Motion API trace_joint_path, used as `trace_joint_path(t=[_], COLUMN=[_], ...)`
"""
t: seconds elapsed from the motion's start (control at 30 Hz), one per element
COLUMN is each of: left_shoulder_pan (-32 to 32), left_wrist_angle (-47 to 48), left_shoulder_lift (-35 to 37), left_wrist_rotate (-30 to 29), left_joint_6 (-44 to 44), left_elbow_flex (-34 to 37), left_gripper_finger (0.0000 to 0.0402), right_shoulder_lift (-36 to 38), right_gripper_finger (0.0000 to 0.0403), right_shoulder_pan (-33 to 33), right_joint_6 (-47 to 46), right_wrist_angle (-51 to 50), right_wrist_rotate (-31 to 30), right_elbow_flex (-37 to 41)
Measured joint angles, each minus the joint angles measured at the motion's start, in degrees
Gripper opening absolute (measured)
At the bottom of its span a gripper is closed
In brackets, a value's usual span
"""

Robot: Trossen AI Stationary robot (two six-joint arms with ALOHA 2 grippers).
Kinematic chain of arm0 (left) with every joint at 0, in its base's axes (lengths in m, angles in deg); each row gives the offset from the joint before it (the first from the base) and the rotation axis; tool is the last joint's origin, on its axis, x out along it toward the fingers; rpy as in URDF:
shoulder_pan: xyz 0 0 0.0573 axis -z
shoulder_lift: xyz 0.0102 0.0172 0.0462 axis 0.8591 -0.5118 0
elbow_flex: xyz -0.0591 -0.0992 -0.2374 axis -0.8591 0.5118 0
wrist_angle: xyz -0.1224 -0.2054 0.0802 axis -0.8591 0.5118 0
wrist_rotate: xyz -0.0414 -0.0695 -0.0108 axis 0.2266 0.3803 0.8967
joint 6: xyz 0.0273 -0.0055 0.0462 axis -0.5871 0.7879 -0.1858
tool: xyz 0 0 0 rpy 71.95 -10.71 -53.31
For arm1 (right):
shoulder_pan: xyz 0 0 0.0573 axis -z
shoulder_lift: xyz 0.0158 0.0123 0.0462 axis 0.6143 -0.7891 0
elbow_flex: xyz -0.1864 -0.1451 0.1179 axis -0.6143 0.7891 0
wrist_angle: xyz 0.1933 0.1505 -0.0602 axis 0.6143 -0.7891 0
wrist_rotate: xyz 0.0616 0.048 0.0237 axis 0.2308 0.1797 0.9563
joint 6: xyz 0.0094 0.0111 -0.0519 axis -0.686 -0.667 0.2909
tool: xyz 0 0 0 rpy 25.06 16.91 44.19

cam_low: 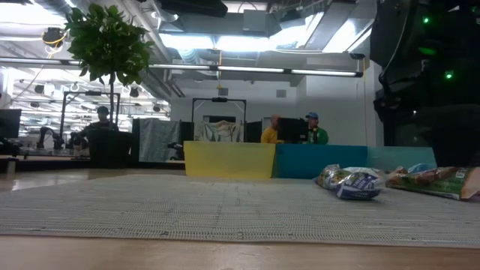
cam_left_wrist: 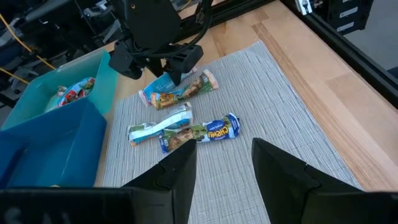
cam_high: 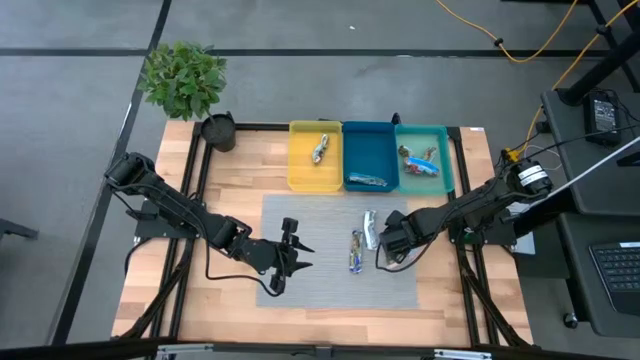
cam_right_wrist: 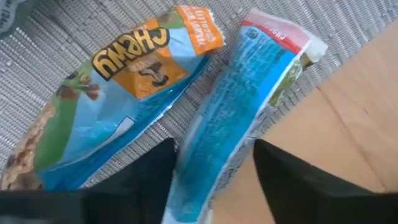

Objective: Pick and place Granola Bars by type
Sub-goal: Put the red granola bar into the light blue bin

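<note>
On grey mat (cam_high: 320,280) mid-table | right pincer (cam_high: 385,245) fingers apart astride blue bar (cam_right_wrist: 236,106), beside orange-label bar (cam_right_wrist: 124,93) | left pincer (cam_high: 290,258) apart, nothing held | two bars (cam_left_wrist: 186,127) loose between | others in yellow, blue, teal trays (cam_high: 420,133)

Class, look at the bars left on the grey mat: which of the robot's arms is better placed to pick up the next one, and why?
Probably the right. The right hand hangs directly over the bars on the mat, its open fingers either side of a blue-wrapped bar. The left hand, also open, sits farther off, with bare mat between.
</note>
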Motion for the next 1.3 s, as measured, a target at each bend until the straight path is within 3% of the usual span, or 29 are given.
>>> trace_joint_path(t=[0.3,0.47,0.93,1.3], left_shoulder_pan=[0.0,0.0,0.0,0.0], left_wrist_angle=[0.0,0.0,0.0,0.0], left_shoulder_lift=[0.0,0.0,0.0,0.0], left_wrist_rotate=[0.0,0.0,0.0,0.0], left_joint_6=[0.0,0.0,-0.1,-0.4], left_elbow_flex=[0.0,0.0,0.0,0.0], left_gripper_finger=[0.0148,0.0148,0.0148,0.0148], right_shoulder_lift=[0.1,0.2,6.9,15.2], right_gripper_finger=[0.0081,0.0034,0.0021,0.0030], right_shoulder_pan=[0.0,0.0,0.0,0.0], right_joint_6=[0.6,1.2,1.0,5.0], right_wrist_angle=[-0.1,-0.2,-2.5,-7.7], right_wrist_rotate=[0.1,3.8,5.7,-5.2], right_elbow_flex=[-0.1,-0.1,-0.5,-14.1])
